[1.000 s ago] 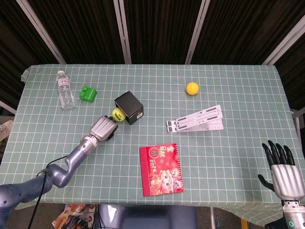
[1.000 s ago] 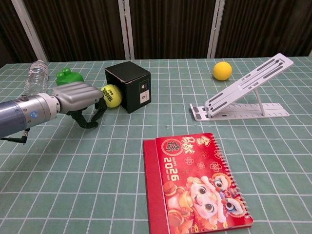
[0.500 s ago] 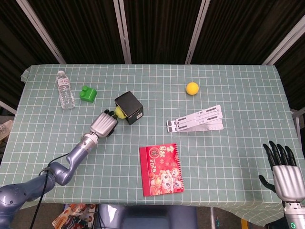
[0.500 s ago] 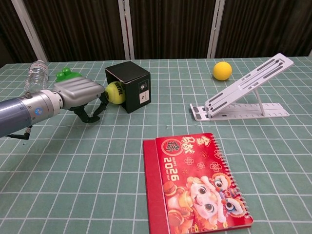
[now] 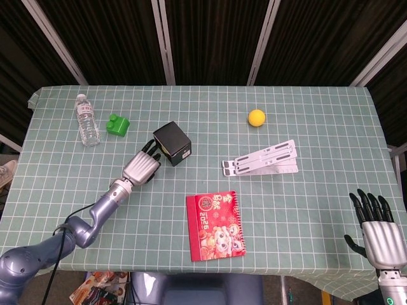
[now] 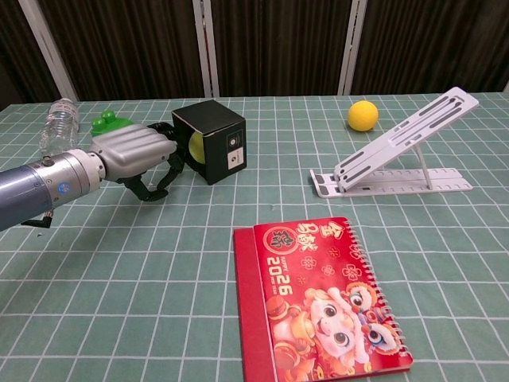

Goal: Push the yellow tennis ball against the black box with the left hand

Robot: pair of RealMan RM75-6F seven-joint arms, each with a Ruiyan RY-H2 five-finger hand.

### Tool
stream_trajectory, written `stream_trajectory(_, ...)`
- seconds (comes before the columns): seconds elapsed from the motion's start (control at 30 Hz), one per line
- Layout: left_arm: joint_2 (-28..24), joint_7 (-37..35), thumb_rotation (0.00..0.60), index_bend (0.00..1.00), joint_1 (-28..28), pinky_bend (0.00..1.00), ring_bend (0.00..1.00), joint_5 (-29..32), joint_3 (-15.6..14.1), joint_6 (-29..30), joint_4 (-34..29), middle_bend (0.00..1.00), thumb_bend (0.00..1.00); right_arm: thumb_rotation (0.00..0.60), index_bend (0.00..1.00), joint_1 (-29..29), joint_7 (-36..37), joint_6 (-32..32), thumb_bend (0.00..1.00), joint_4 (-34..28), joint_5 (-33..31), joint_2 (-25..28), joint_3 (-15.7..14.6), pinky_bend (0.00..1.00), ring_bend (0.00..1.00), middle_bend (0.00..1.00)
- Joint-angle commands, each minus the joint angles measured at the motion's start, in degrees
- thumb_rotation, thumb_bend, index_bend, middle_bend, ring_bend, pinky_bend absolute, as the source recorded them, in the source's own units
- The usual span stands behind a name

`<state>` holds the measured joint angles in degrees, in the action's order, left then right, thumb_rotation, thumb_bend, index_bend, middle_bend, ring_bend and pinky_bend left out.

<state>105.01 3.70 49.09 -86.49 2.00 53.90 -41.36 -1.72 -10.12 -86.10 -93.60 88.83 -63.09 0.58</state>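
The yellow tennis ball (image 6: 196, 147) shows only as a sliver in the chest view, inside the black box (image 6: 213, 140), seen through its open left side. It touches the box. The left hand's fingers (image 6: 165, 148) reach forward to the box's open side without gripping the ball. In the head view the left hand (image 5: 142, 167) lies just left of the black box (image 5: 172, 143), and the box hides most of the ball. My right hand (image 5: 379, 230) hangs off the table's near right corner with its fingers spread, holding nothing.
A water bottle (image 5: 87, 119) and a green block (image 5: 117, 124) lie at the back left. An orange-yellow ball (image 5: 256, 117) sits at the back, with a white folding stand (image 5: 264, 159) in front of it. A red calendar (image 5: 214, 224) lies near the front edge.
The left hand has pushed forward and to the right, rolling the tennis ball into the box's open side, and the box now covers most of the ball. The right hand has stayed still.
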Motion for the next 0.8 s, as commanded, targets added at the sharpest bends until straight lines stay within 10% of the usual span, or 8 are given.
stream_trajectory(0.03,0.3,-0.6,0.600,0.49,-0.2,0.03,0.07,-0.8,-0.4,0.8,0.5,0.29,0.33,0.600,0.00,0.0,0.0,0.0,0.25,0.0,0.0,0.0,0.0,0.00,0.00,0.00)
stream_trajectory(0.57,-2.6,-2.2,0.600,0.42,-1.6,0.04,0.11,-1.5,-1.4,1.7,-3.2,0.24,0.31,0.600,0.00,-0.1,-0.3,0.3,0.25,0.0,-0.2,-0.1,0.2,0.00,0.00,0.00)
stream_trajectory(0.8,-17.0,2.8,0.600,0.33,-7.7,0.08,0.20,-6.5,-7.2,10.5,-25.6,0.28,0.26,0.600,0.00,0.0,-2.6,0.5,0.25,-0.2,-1.2,-0.7,0.5,0.00,0.00,0.00)
